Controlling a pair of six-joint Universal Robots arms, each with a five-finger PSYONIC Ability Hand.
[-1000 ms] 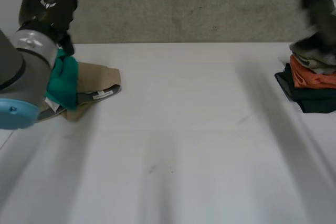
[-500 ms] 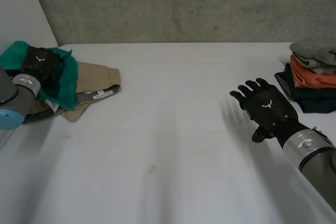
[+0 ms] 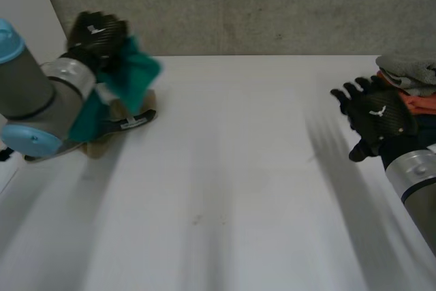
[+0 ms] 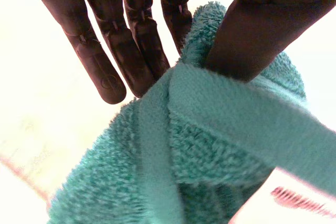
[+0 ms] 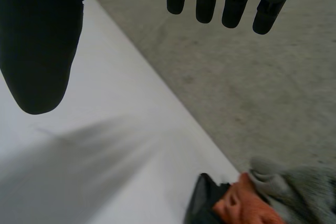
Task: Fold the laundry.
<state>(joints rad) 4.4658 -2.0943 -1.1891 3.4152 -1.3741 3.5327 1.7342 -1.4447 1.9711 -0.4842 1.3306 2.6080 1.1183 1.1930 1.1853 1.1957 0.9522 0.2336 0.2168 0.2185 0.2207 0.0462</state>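
Since half a second ago: left hand [image 3: 97, 32] is up off the pile with the teal towel [image 3: 135, 73]; right hand [image 3: 376, 117] has pulled back to just beside the folded stack [image 3: 417, 100].

Left wrist view: towel [image 4: 210, 150] is pinched between thumb [image 4: 257, 30] and straight fingers [image 4: 131, 51], bunched, with the hem band [image 4: 241, 114] running across. It hangs over the tan garment [image 3: 139, 102] at the table's [image 3: 238, 168] left end.

Right hand is spread and holds nothing.

My read: terry, so light, limp and grippy, unlikely to slip but it'll stay wadded. Lay it flat mid-table, then regrip two corners along the hem.
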